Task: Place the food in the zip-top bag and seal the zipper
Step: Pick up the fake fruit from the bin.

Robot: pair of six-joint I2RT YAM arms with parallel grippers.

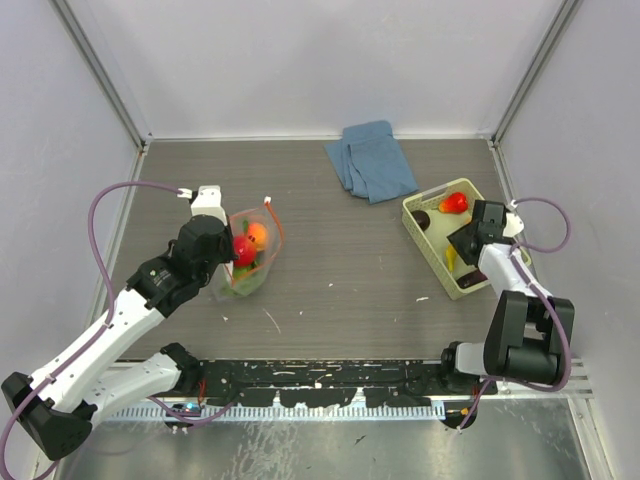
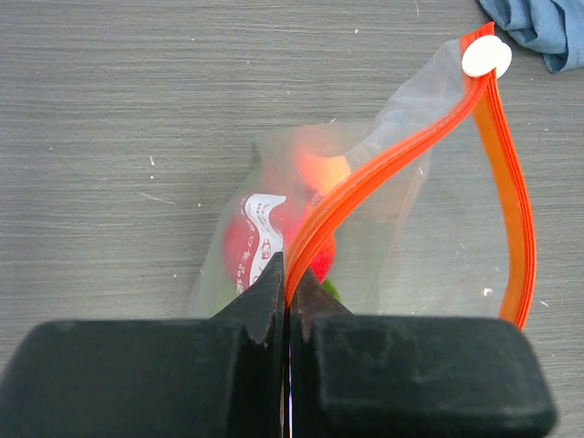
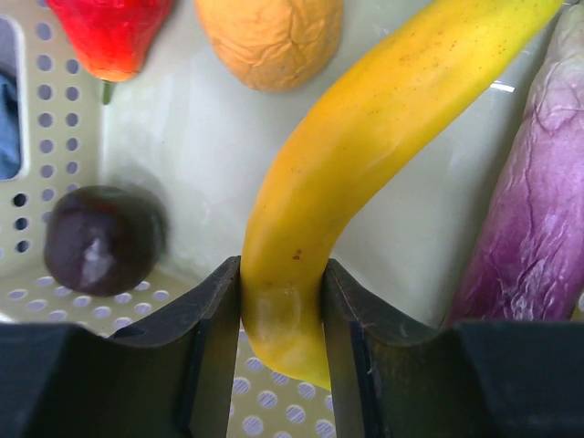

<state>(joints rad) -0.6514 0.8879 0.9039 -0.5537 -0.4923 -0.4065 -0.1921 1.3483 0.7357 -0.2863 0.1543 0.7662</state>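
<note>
Right wrist: right gripper (image 3: 281, 274) pinches the banana (image 3: 365, 137) by its tip, so it may swivel loose on lifting; left wrist: left gripper (image 2: 289, 283) clamps the zipper (image 2: 392, 160).

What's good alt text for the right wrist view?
The right hand grips one end of a banana lying in a basket. An eggplant lies to its right, a dark fruit to its left, a red fruit and an orange fruit at the top.

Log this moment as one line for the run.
left jaws: shut on zipper, bag mouth open | right jaws: shut on banana in basket | bag: red fruit, orange fruit inside | seal: not done
</note>
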